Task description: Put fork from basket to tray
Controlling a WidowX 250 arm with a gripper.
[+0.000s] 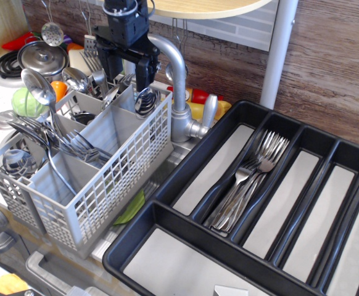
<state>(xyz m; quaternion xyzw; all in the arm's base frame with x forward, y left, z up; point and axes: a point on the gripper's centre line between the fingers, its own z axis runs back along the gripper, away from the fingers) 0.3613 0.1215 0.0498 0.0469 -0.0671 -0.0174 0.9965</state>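
Camera set-up, as I see it: one fixed view only, mounted high at the front of the bench, angled down and toward the back wall. Close range. Basket (87,166) fills left half, tray (185,163) cut by the right and bottom edges, hand (125,71) at top left. I have no second view to compare.

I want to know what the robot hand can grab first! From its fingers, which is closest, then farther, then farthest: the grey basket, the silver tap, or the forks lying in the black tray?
Measured from the gripper:
1. Basket: its back corner sits right under the fingers.
2. Tap: just to the right.
3. Forks: farthest, in a slot of the tray, lower right.
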